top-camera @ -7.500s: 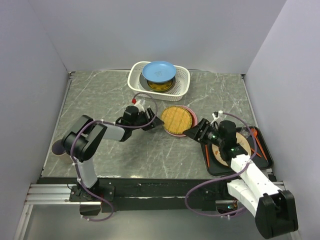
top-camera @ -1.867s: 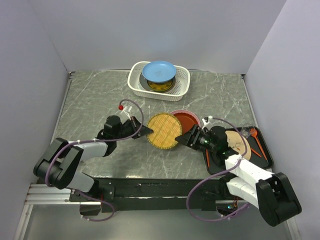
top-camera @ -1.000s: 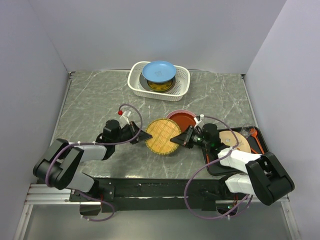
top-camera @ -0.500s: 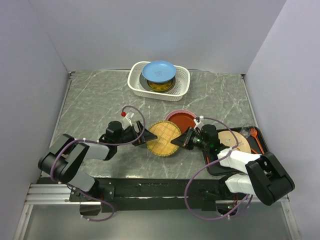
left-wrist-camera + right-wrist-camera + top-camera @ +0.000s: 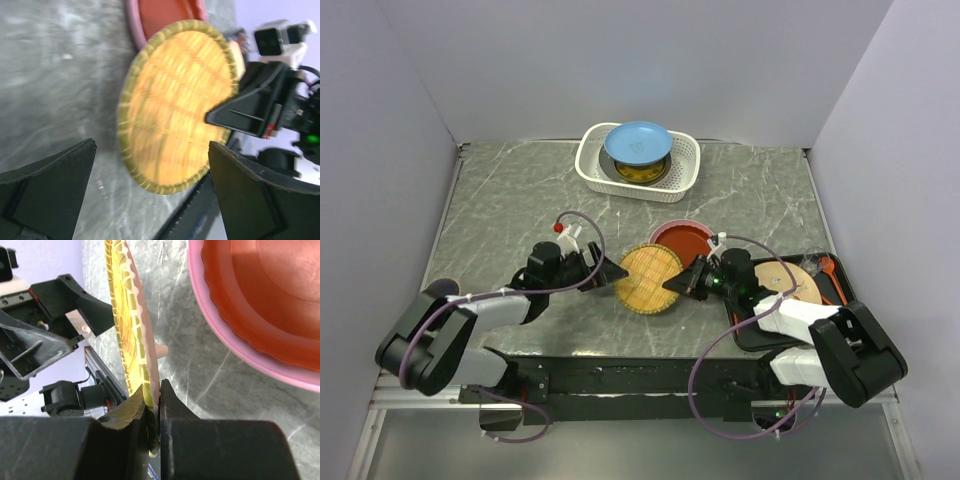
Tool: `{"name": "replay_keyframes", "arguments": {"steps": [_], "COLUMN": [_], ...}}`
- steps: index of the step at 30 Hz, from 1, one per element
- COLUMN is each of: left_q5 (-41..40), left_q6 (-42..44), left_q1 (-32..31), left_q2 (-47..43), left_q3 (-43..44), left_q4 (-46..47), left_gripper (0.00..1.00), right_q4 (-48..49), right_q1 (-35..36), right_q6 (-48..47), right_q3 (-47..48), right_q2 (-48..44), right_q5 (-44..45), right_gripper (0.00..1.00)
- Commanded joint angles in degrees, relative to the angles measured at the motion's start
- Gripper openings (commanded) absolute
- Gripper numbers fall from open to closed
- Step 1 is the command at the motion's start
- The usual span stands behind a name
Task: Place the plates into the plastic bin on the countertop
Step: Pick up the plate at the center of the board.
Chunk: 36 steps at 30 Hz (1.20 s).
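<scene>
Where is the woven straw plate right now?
Top view: the straw plate is centre-front of the countertop, right gripper pinching its right rim, open left gripper at its left, red plate behind.

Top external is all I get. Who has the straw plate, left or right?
Observer: Right. In the right wrist view the right tool is pinched shut on the rim of the straw plate, seen edge-on.
Operator: Left tool gripping it too?
Observer: No. The left wrist view shows the left tool wide open, facing the plate's woven face, not closed on it.
Operator: Red plate beside it, on the counter?
Observer: Not directly. The right wrist view shows the red plate nested in a pink plate, whose rim sticks out past it.
</scene>
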Motion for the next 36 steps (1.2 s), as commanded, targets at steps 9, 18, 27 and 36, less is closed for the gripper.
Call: {"name": "replay_keyframes", "arguments": {"steps": [9, 18, 27, 36], "left_q5": [-12.26, -12.88, -12.09, -11.65], "left_q6": [6.42, 7.21, 7.04, 8.26], "left_q1": [3.48, 4.01, 4.10, 4.10], "left_q2": [-14.12, -17.64, -18.16, -17.04], "left_q3": [0.08, -1.85, -4.31, -5.46], "left_q4": [-16.09, -18.03, -17.85, -17.76], "left_gripper": [0.99, 0.99, 0.99, 0.99], "right_q4": [-0.84, -2.07, -4.71, -7.26], "right_q1": [0.24, -0.99, -3.89, -7.58], "right_q6": [-2.54, -1.83, -2.89, -2.62], "right_q3": [11.78, 19.34, 28.66, 39.03], "right_q2": [4.14, 7.75, 13.28, 19.87], "right_q5": [-0.20, 0.06, -1.25, -3.63], "right_gripper": [0.00, 0.00, 0.00, 0.00]}}
